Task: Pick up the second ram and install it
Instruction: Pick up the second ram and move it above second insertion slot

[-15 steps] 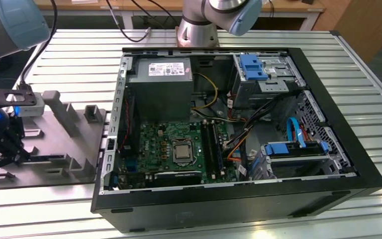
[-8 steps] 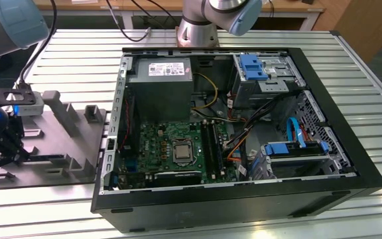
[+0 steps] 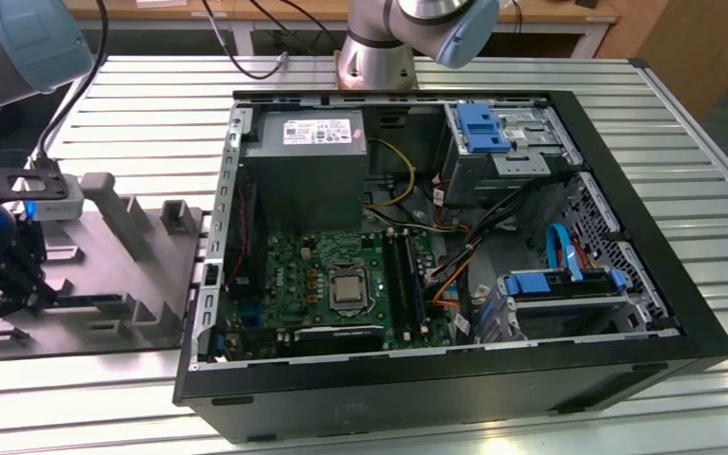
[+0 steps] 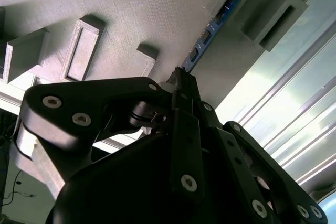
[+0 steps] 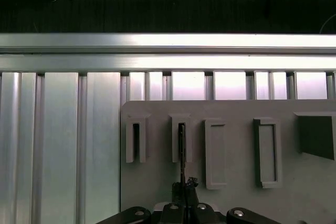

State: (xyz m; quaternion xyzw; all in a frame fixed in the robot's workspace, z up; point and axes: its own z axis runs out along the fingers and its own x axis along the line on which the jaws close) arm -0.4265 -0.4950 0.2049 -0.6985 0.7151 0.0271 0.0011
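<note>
The second ram (image 4: pixel 219 20) is a thin blue-black strip standing on edge in the slots of the grey fixture (image 4: pixel 131 3). In the first wrist view it shows edge-on as a dark line (image 5: pixel 181 150) running from a slotted post down to my gripper (image 5: pixel 185 186). The fingertips (image 4: pixel 181 80) are drawn close together on the near end of the stick, which still rests in the fixture. In the exterior view my gripper (image 3: pixel 4 296) sits low over the fixture (image 3: pixel 124 275) at that view's left, outside the computer case.
An open computer case (image 3: pixel 465 379) lies to the exterior view's right of the fixture, with motherboard (image 3: pixel 326 275), long black memory slots (image 3: pixel 402 275), power supply (image 3: pixel 303 161) and blue drive brackets (image 3: pixel 482 126). Upright fixture posts (image 5: pixel 268 153) stand near the gripper. The arm's base (image 3: pixel 377 57) stands behind the case.
</note>
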